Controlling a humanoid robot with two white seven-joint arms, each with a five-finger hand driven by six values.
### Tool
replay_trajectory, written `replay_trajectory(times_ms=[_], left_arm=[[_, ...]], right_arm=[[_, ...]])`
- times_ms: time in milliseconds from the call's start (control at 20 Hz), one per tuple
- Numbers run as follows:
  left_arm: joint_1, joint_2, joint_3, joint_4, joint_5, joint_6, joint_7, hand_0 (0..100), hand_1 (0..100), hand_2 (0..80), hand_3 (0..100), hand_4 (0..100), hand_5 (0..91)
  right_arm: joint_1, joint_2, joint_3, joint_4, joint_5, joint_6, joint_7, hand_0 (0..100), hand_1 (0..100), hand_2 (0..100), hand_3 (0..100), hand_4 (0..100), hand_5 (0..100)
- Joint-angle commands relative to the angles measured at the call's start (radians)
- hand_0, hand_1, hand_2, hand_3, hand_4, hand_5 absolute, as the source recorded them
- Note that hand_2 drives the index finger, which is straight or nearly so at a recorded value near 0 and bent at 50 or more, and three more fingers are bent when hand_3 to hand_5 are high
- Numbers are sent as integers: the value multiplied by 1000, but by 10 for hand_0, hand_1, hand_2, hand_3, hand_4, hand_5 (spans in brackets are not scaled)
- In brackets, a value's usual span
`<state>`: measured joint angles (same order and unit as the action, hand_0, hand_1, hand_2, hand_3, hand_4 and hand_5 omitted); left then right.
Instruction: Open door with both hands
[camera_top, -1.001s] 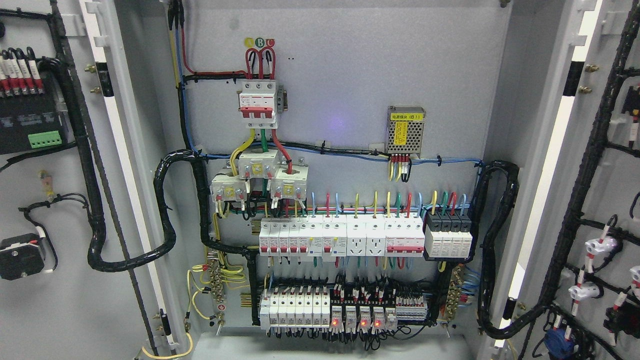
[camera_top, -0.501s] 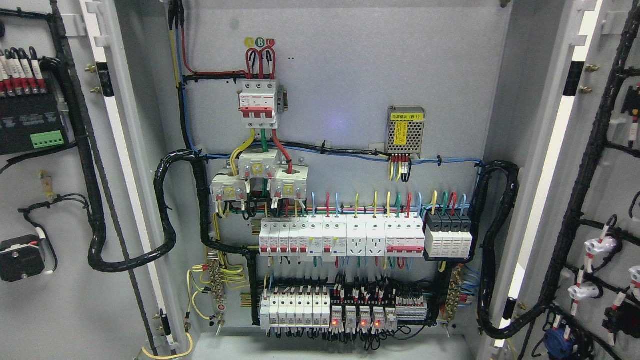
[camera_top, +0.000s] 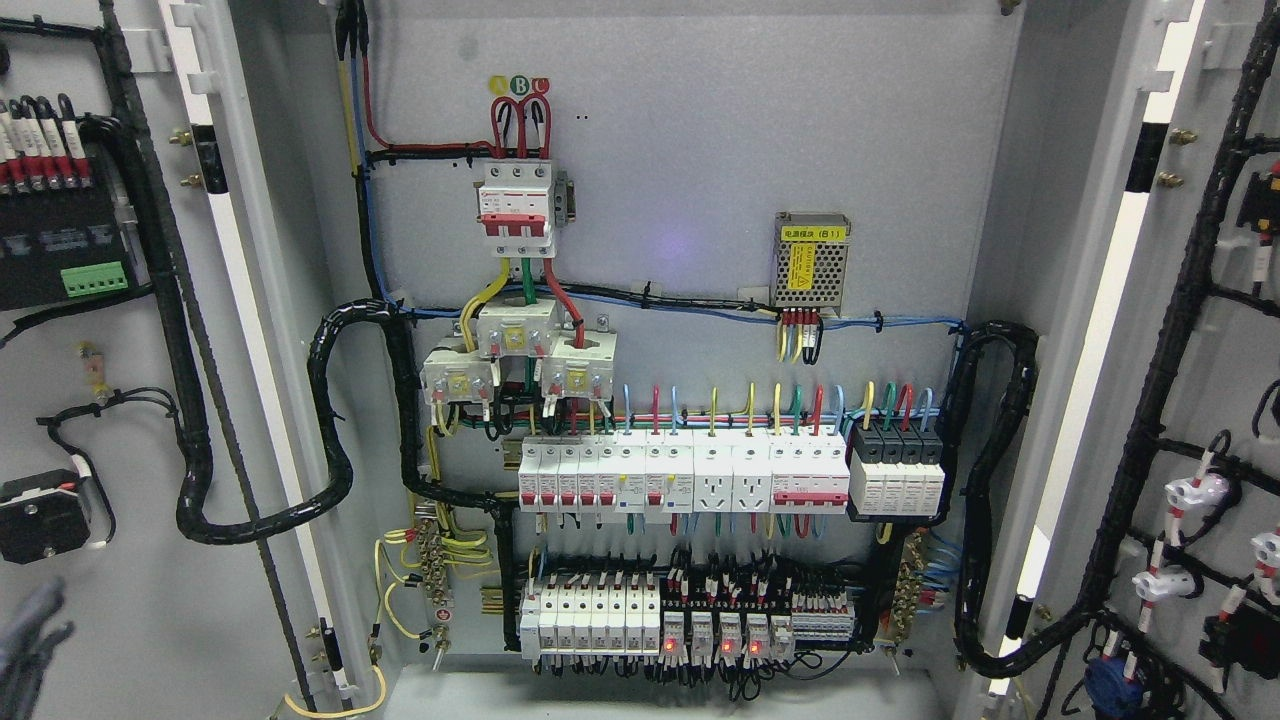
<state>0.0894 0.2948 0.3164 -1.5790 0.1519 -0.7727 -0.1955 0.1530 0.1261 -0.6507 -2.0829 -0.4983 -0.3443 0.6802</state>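
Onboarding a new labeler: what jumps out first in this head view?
The cabinet stands wide open, left door and right door swung aside. First comes the dense wiring inside: a red-handled main breaker at upper centre, rows of white breakers below it, and red indicator lights along the bottom. A blurred grey robot hand shows at the lower left edge.

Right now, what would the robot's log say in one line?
doors: left door and right door both swung open | cabinet: wiring exposed | left hand: blurred at lower left edge | right hand: out of view
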Motion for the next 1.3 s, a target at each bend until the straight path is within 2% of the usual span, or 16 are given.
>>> replay_trajectory(times_ms=[0, 150, 350, 401, 551, 651, 851, 1051, 1152, 1252], left_arm=[[173, -264, -184, -105, -179, -378, -5, 0, 0, 0, 0, 0, 0], [225, -310, -180, -101, -210, -379, -7, 0, 0, 0, 0, 0, 0], [228, -309, -146, -15, -206, -379, -4, 0, 0, 0, 0, 0, 0], [228, -309, -137, 11, -206, -379, -4, 0, 0, 0, 0, 0, 0], [228, -310, -125, 153, -199, -379, -2, 0, 0, 0, 0, 0, 0], [225, -313, -114, 320, -199, -376, -2, 0, 0, 0, 0, 0, 0], [181, -318, -97, 821, -207, -366, -2, 0, 0, 0, 0, 0, 0], [80, -309, -65, 1320, -206, -346, -4, 0, 0, 0, 0, 0, 0], [49, -304, -65, 1492, -195, -269, -4, 0, 0, 0, 0, 0, 0], [36, -298, -60, 1586, -178, -95, -4, 0, 0, 0, 0, 0, 0]], right_arm=[[3, -5, 144, -8, 3, -2, -1, 0, 0, 0, 0, 0, 0], [34, -5, 265, -6, 9, 1, -2, 0, 0, 0, 0, 0, 0], [218, -8, 480, 23, 30, 4, -4, 0, 0, 0, 0, 0, 0], [259, -10, 518, 50, 46, 4, -5, 0, 0, 0, 0, 0, 0], [347, -11, 575, 218, 110, 1, -4, 0, 0, 0, 0, 0, 0], [365, -22, 594, 370, 167, -2, -2, 0, 0, 0, 0, 0, 0], [341, -23, 621, 703, 218, -2, -2, 0, 0, 0, 0, 0, 0], [232, -22, 637, 1108, 227, 1, -8, 0, 0, 0, 0, 0, 0], [144, -23, 628, 1365, 231, 1, -11, 0, 0, 0, 0, 0, 0], [58, -26, 628, 1589, 233, -2, -20, 0, 0, 0, 0, 0, 0]])
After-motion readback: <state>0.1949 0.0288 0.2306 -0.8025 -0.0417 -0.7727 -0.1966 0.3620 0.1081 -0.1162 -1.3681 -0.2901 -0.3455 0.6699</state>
